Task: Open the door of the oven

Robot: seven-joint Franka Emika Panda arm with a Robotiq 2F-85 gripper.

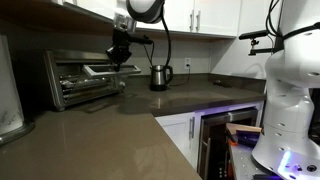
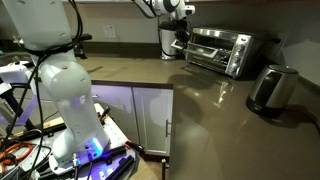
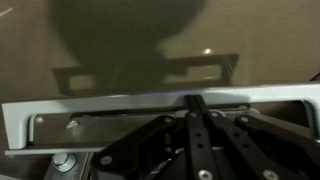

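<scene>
- A steel kettle (image 1: 160, 76) stood on the brown countertop (image 1: 100, 140).
- White wall cabinets (image 1: 200, 15) hung at its 1 o'clock.
- A dark under-counter appliance (image 1: 215, 145) sat at its 5 o'clock.

Counts out to one oven (image 2: 240, 50), one door (image 2: 208, 48) on it, one arm (image 2: 58, 75), one gripper (image 1: 122, 63), plus one small kettle (image 1: 160, 77).

No readable text or labels.
</scene>
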